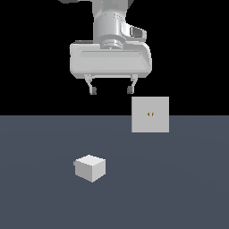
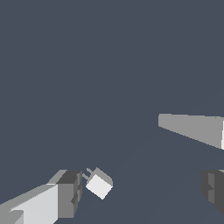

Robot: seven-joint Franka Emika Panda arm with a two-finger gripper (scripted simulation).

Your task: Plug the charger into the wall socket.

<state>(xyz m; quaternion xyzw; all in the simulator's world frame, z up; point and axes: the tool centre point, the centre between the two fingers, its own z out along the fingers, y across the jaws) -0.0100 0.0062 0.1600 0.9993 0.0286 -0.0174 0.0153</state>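
Hovering wide open and empty, hand point(image 1: 112, 90) above charger point(image 1: 90, 168), wall socket point(image 1: 150, 114) upright beyond

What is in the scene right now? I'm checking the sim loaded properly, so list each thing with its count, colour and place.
charger: one, plain white-grey cube, resting on the floor toward the exterior view's left, apart from the plate; the wrist view shows two short prongs on one side.
wall socket: one, light-grey square plate, upright, to the exterior view's right, with two small yellowish-brown holes at its centre.
floor: one, dark blue-grey, flat, under both things.
gripper: one, white with dark fingertips, raised above the floor, jaws spread wide, holding nothing.
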